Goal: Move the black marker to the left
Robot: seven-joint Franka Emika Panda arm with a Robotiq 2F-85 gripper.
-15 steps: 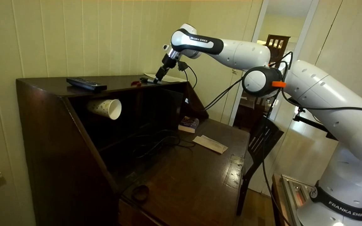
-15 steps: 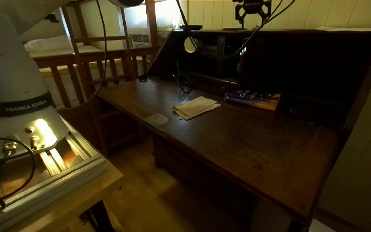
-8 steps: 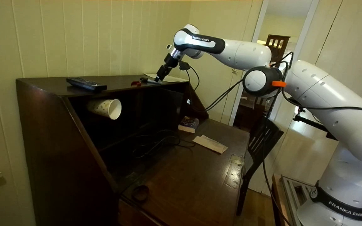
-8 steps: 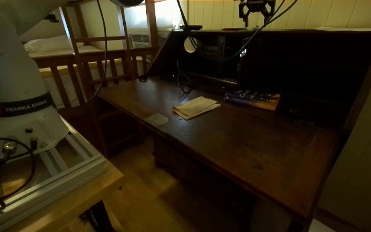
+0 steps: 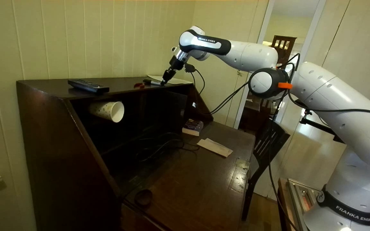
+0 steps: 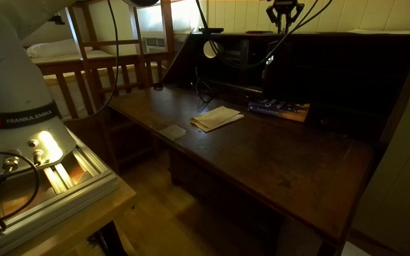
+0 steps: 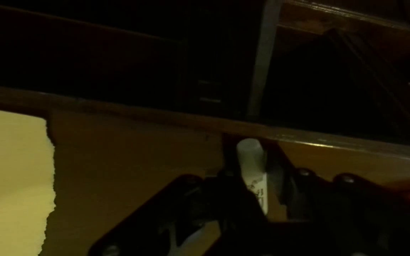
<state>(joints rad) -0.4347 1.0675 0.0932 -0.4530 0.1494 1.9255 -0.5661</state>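
Note:
The black marker (image 5: 152, 82), with a black cap and a whitish body, lies on the top of the dark desk (image 5: 120, 81). Its pale end (image 7: 252, 160) sits between the fingers of my gripper (image 7: 254, 169) in the wrist view, close to the top's front edge. That view is dark, and the cap end is hidden behind the gripper. In an exterior view the gripper (image 5: 162, 83) points down at the marker's right end, its tips at the desk top. From a further exterior view, the gripper (image 6: 282, 31) shows its fingers drawn close together; the marker cannot be made out there.
A red object (image 5: 139, 85) lies just left of the marker, and a black remote (image 5: 88, 86) farther left. Torn paper (image 7: 12, 177) is on the marker's other side. A white cup (image 5: 108, 111) lies in the compartment below. My cables (image 6: 240, 64) hang before the desk.
The gripper has shifted slightly right in both exterior views and its fingers have come together, shutting on the marker's pale end. The marker appears to lie where it was.

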